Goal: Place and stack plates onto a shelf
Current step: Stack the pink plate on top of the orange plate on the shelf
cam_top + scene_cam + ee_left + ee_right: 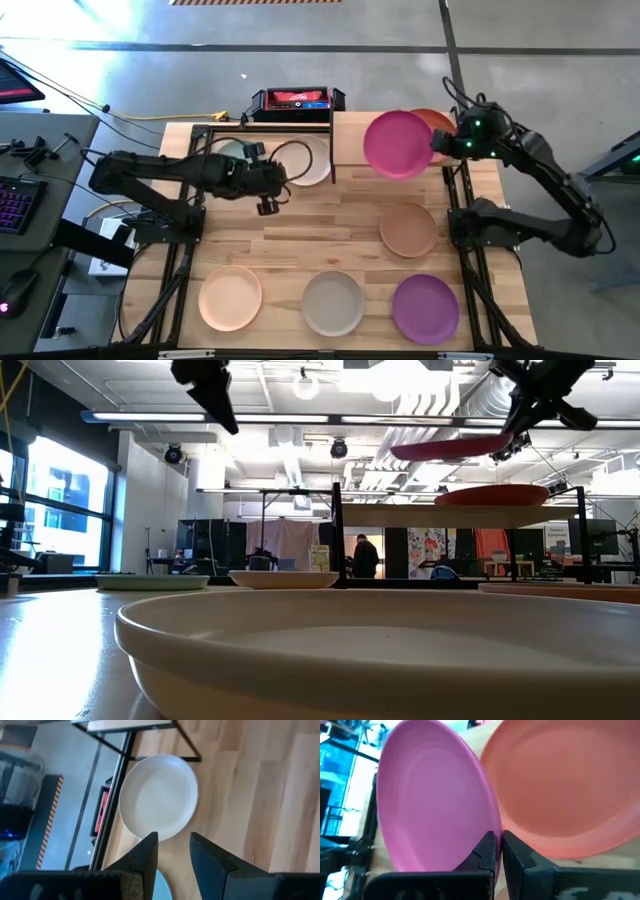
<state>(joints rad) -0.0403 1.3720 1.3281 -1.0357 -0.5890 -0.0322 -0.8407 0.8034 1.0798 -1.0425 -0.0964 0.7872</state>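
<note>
Stacking is the step in hand, judged from the high view: the right gripper (436, 144) holds the magenta plate (398, 144) by its rim above the shelf (350, 150), beside and partly over the orange-red plate (437, 121) lying on the board; the next move calls for centring the magenta plate over the orange-red one, lowering it flat, then letting go. The left gripper (268, 204) hangs empty over the table (320, 225) near the cream plate (310, 160) and teal plate (230, 150), both at the shelf's left end; tan (408, 230), peach (230, 297), grey (333, 302) and purple (425, 308) plates lie apart on the table.

Low view: the magenta plate (450, 447) hangs tilted above the orange-red plate (492, 495), apart from it; the orange-red plate is the only plate seen on the shelf board (440, 515); the cream plate (283, 579) and teal plate (152, 582) sit on the table below board level; a person stands far behind.

Left wrist view: the left gripper (172, 851) has its fingers apart with nothing between them; the cream plate (159, 796) lies flat ahead, by a black shelf post.

Right wrist view: the right gripper (497, 847) has its fingers clamped together on the magenta plate's (432, 795) rim; the orange-red plate (565, 790) lies behind it.
</note>
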